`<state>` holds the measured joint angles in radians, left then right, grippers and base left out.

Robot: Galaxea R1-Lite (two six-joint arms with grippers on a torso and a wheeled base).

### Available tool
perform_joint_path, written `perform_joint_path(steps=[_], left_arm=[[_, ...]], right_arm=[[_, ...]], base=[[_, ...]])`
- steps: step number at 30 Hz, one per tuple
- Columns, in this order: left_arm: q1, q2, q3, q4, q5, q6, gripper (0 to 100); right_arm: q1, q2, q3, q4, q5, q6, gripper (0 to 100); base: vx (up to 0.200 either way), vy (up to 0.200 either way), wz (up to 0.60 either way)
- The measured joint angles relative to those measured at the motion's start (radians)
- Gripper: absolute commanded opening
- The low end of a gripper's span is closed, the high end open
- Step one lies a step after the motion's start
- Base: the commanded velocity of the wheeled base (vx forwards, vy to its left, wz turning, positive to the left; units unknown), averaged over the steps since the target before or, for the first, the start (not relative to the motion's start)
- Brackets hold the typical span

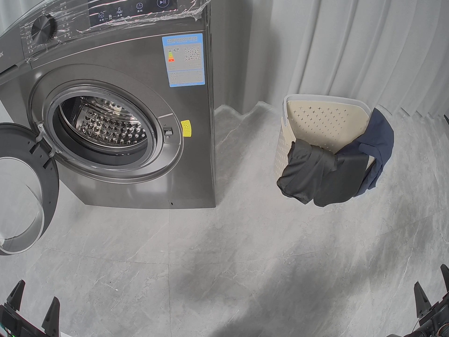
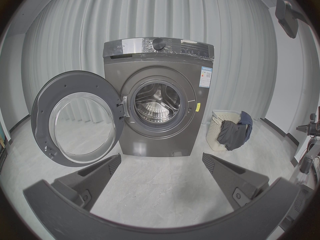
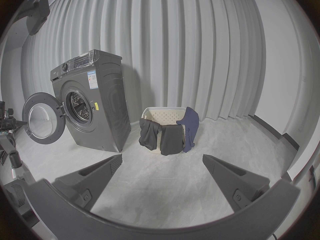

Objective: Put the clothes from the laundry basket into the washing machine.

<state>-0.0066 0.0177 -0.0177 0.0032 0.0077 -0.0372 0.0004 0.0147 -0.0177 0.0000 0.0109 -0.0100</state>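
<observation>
Left hand (image 2: 160, 156) hangs wide open and empty, low over the floor (image 1: 243, 258). The right hand (image 3: 161, 157) is just as open, holding nothing. At 11 o'clock the washer (image 1: 140, 174) stands with its door (image 1: 18, 188) swung open. At 1 o'clock is the basket (image 1: 322, 113), with perhaps three dark clothes (image 1: 318, 174) draped over its rim.

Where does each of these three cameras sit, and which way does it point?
Head view: on the robot's head, looking forward and down at the washing machine, its open door and the laundry basket; left fingers and right fingers show at the bottom corners.
Left wrist view: on the left wrist, facing the machine's drum between its own open fingers.
Right wrist view: on the right wrist, facing the basket's draped clothes between its own open fingers.
Shared: all three show machine, basket and clothes.
</observation>
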Motion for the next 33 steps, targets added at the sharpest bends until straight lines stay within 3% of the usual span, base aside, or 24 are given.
perform_joint_path(steps=[13, 19, 33], left_arm=[[0.0, 0.0, 0.0, 0.0, 0.0, 0.0, 100], [0.001, 0.0, 0.0, 0.0, -0.001, -0.001, 100], [0.0, 0.0, 0.0, 0.0, 0.0, -0.001, 100]], right_arm=[[0.001, 0.0, 0.0, 0.0, 0.0, 0.0, 100], [0.001, 0.001, 0.0, 0.0, 0.0, 0.0, 100], [0.001, 0.001, 0.0, 0.0, 0.0, 0.0, 100]], base=[[0.0, -0.2, 0.0], [0.0, 0.0, 0.0], [0.0, -0.2, 0.0]])
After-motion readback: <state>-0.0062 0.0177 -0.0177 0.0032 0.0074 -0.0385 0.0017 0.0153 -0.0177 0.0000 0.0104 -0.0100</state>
